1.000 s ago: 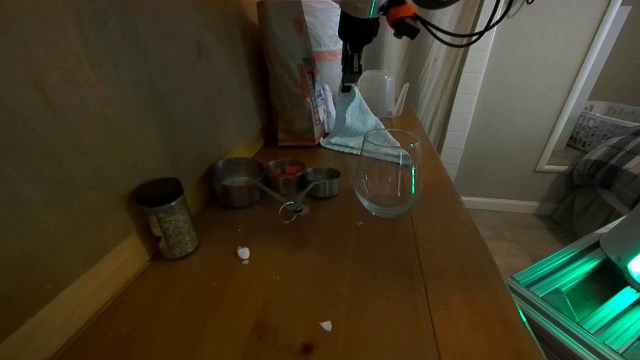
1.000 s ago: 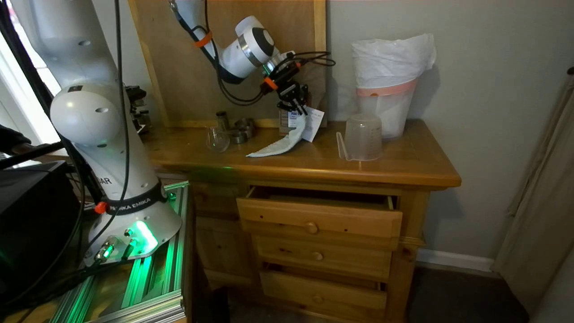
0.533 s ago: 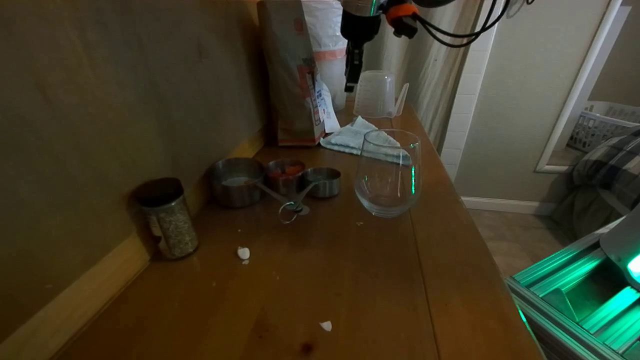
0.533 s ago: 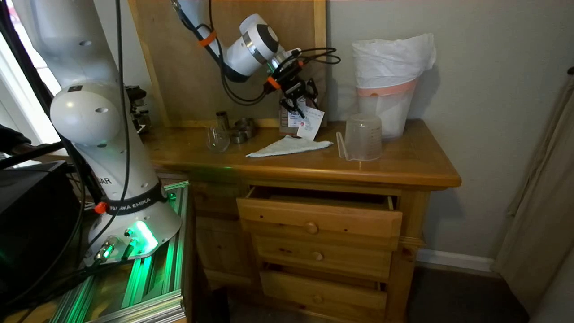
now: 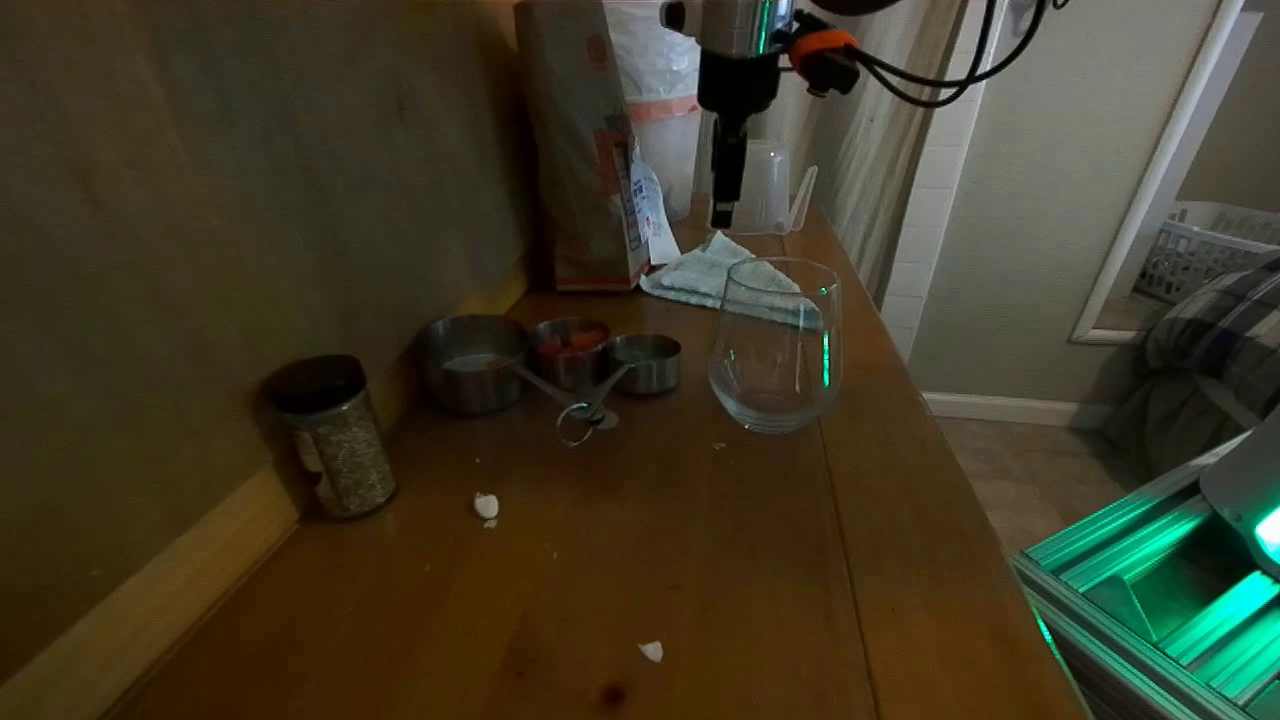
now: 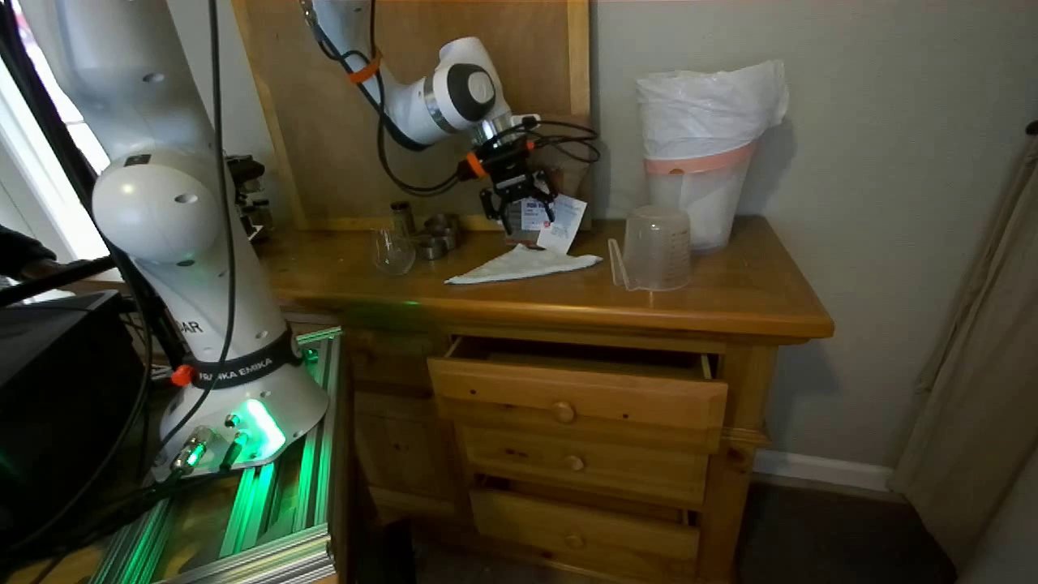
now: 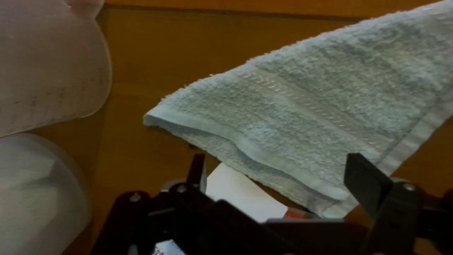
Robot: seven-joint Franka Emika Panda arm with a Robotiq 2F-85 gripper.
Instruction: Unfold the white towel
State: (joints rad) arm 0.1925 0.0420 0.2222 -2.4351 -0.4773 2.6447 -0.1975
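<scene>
In an exterior view, the white towel (image 5: 700, 272) lies on a wooden table (image 5: 690, 560), close by a tall paper bag (image 5: 585, 150) and partly seen through a clear glass (image 5: 775, 350). It rests flat but doubled into a triangle, with layers stacked along its near edge, so I judge the unfolding unfinished. In an exterior view, it is a pale wedge between the glass and a plastic jug (image 6: 658, 247); my black hand (image 6: 529, 224) hangs above it, spread wide, with a gap below and nothing in its grasp. In the wrist view, one layer of terry cloth lies over another, the lower one peeking out past the upper hem. Raising that top layer by itself and laying it back over seems to be the work left; catching both layers together would be the easy mistake. My two fingers (image 7: 366, 184) stand far apart at the bottom, released, one crossing in front of the towel's edge, and a white paper (image 7: 240, 193) shows between them, not gripped.
</scene>
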